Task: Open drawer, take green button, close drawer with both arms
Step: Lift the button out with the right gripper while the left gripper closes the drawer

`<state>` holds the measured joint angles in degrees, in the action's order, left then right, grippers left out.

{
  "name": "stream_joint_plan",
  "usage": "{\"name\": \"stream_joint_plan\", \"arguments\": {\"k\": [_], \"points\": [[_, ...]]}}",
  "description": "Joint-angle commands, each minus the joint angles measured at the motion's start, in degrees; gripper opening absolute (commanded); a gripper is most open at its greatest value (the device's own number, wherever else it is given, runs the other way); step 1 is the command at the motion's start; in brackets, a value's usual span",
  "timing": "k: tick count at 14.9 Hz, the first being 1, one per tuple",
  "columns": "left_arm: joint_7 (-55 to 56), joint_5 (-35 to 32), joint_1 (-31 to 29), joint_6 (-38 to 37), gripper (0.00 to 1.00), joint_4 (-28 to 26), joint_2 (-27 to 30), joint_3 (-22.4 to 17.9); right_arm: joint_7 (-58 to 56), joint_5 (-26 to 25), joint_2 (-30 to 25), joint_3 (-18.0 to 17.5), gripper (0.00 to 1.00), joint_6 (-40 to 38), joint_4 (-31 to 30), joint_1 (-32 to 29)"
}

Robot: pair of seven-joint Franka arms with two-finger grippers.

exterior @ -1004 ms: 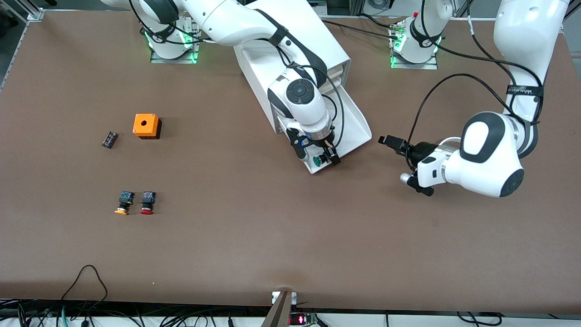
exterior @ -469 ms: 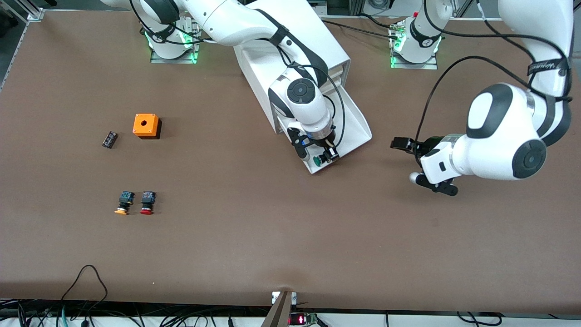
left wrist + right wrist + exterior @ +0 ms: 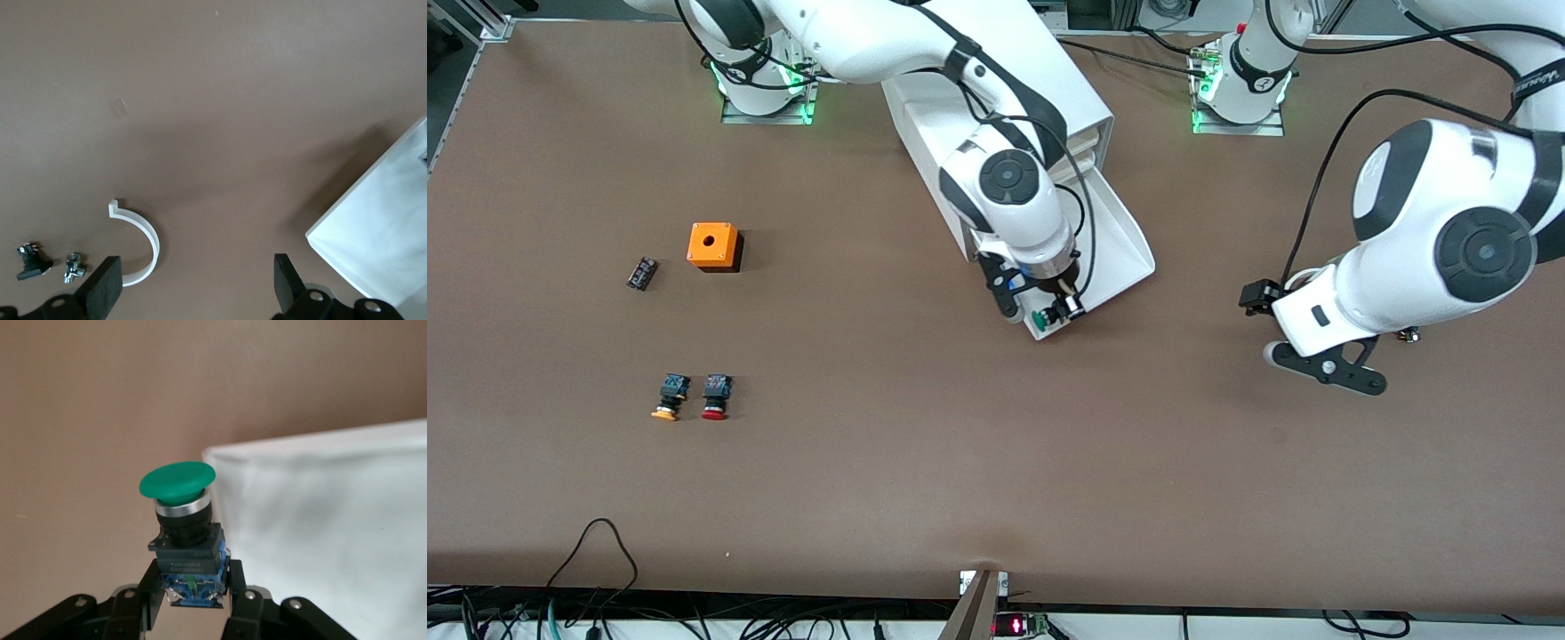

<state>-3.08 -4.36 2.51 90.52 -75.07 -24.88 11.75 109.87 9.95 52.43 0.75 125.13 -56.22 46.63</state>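
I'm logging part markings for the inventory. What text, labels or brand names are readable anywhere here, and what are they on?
Green button held in the right gripper: a printed line on its black body, too blurred to read.
Strap on the left arm: white lettering, too small to read.
Nothing else carries text.

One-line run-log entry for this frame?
drawer: open | right gripper: shut on green button, over drawer's front edge | left gripper: open, moving over table

Orange box (image 3: 713, 246) with a hole on top sits toward the right arm's end of the table, a small black part (image 3: 641, 272) just beside it. Nearer the front edge, orange-capped button (image 3: 669, 396) and red-capped button (image 3: 716, 396) lie side by side.
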Motion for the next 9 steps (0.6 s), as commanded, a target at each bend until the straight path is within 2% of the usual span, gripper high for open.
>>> {"name": "stream_joint_plan", "arguments": {"k": [1, 5, 9], "points": [[4.99, -1.09, 0.56, 0.18, 1.0, 1.43, -0.96, -0.32, -4.2, 0.95, -2.32, -0.49, 0.0, -4.09, 1.38, -2.06], [23.69, -1.1, 4.16, 5.43, 1.0, -2.35, -0.95, -0.24, -16.41, 0.77, -5.05, -0.49, 0.0, -9.28, 1.38, -5.4], [40.05, 0.05, 6.45, 19.22, 1.0, -11.91, -0.43, 0.11, -33.8, 0.24, -6.2, 0.65, 0.0, -15.95, 1.38, -8.47]]}}
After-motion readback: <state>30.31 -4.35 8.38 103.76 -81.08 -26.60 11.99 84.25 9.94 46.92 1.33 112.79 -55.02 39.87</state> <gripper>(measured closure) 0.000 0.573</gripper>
